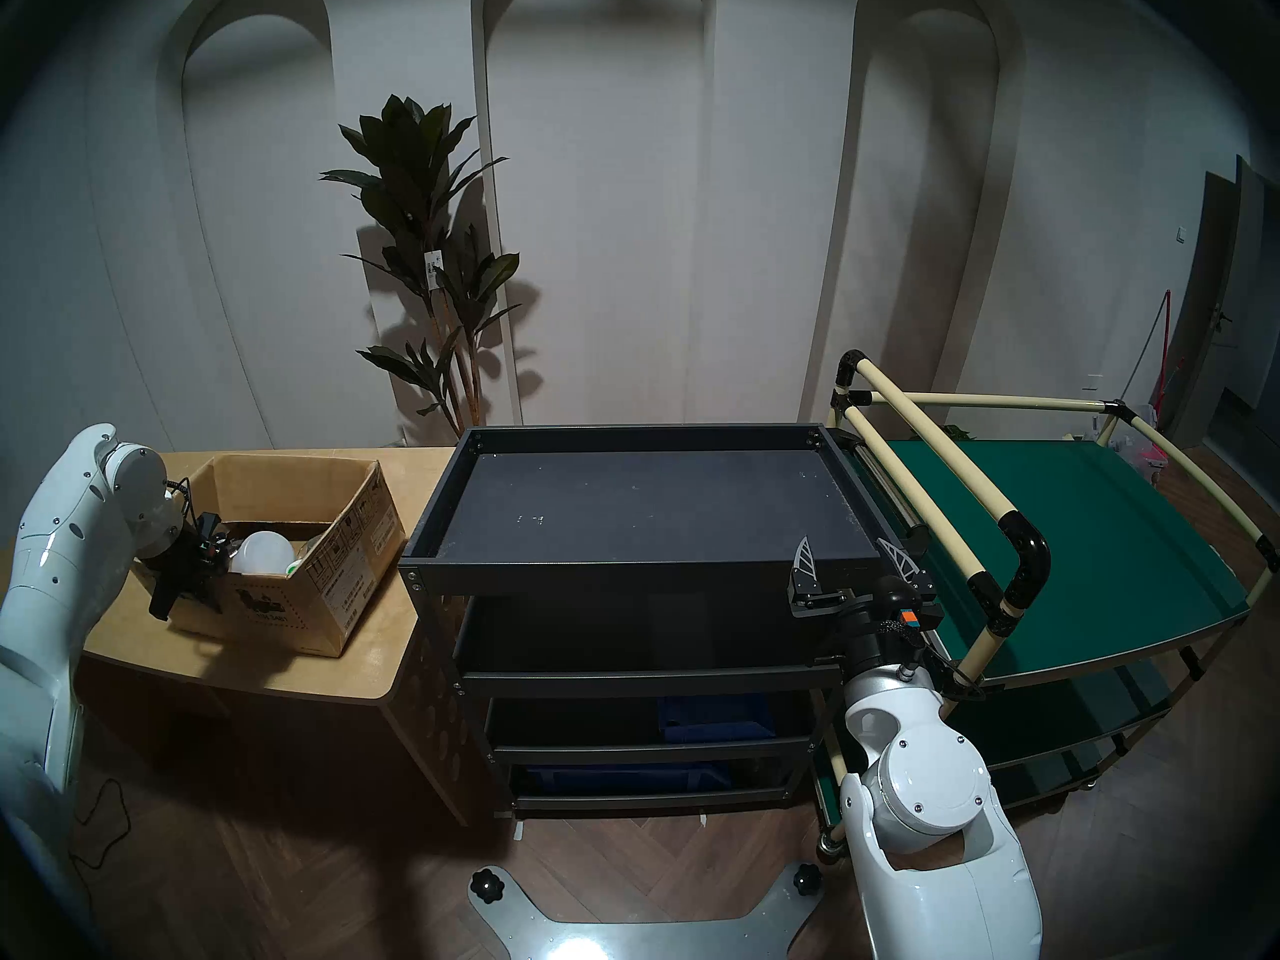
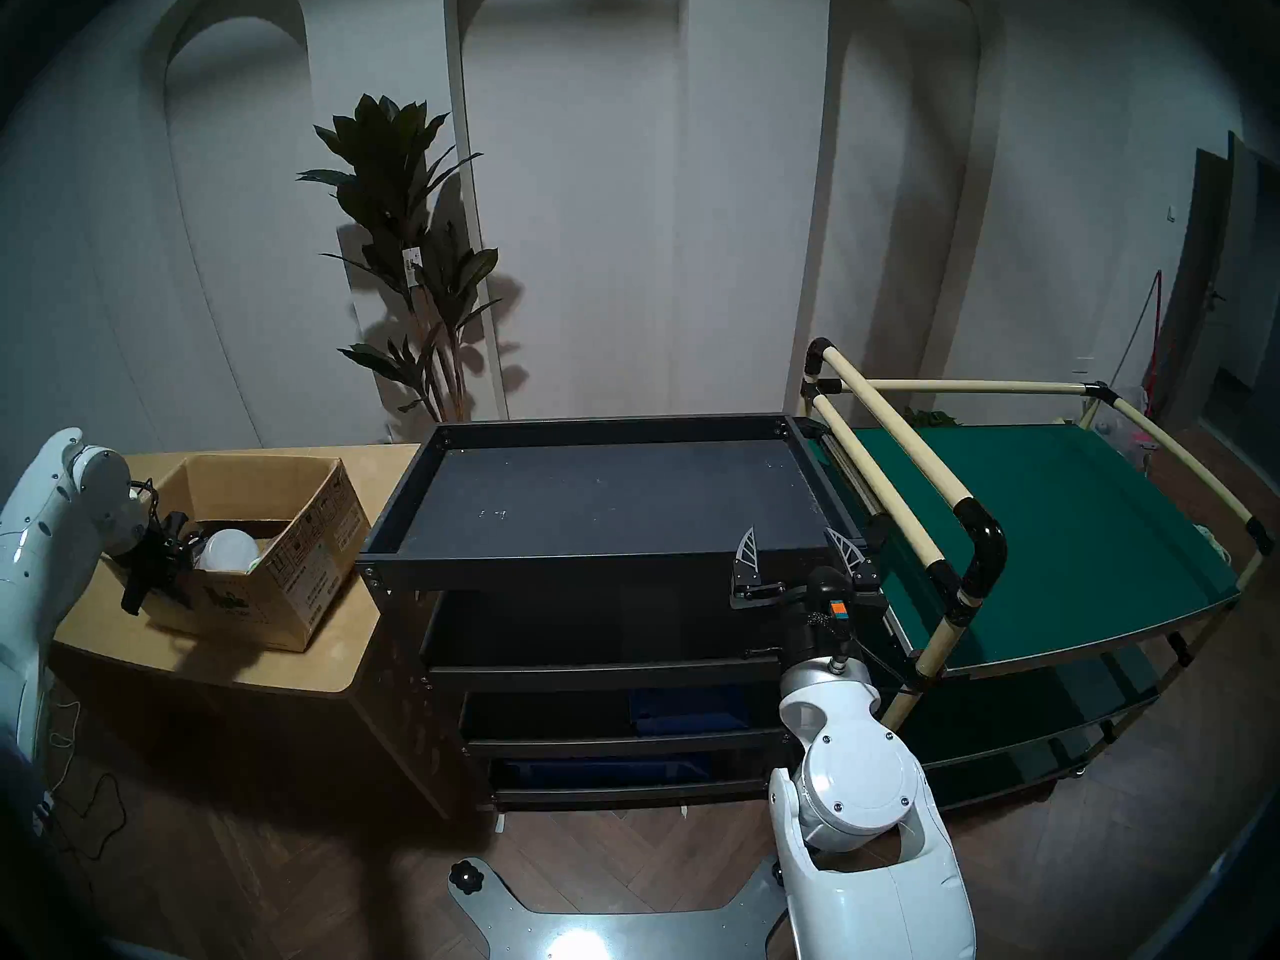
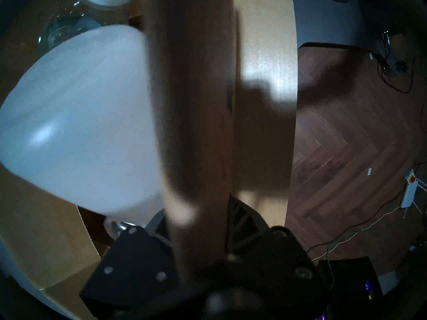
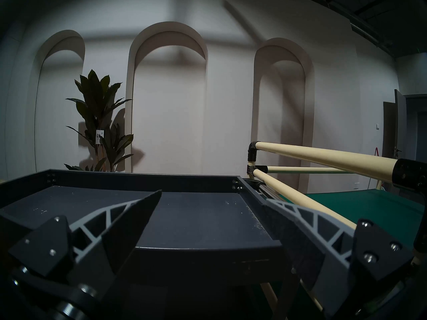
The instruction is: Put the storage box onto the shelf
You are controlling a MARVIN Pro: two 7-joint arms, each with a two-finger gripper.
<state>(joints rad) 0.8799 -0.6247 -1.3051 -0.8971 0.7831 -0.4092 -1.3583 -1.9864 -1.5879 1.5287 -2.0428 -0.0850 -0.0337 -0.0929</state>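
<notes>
The storage box (image 1: 332,577), an open brown cardboard carton, stands on the wooden table (image 1: 277,668) to the left of the shelf. It also shows in the right head view (image 2: 305,571). My left gripper (image 1: 183,595) straddles its near left wall, one finger inside and one outside. In the left wrist view the wall (image 3: 196,104) runs between the fingers, and the gripper (image 3: 196,211) is shut on it. The shelf (image 1: 644,501) is a dark metal cart with a bare rimmed top tray. My right gripper (image 1: 848,557) is open and empty at the tray's front right corner (image 4: 196,211).
A white rounded object (image 1: 263,553) and clear glassware lie inside the box. A green rack with cream pipes (image 1: 1080,522) stands right against the shelf. Blue bins (image 1: 713,719) sit on the shelf's lower tiers. A potted plant (image 1: 429,259) stands behind.
</notes>
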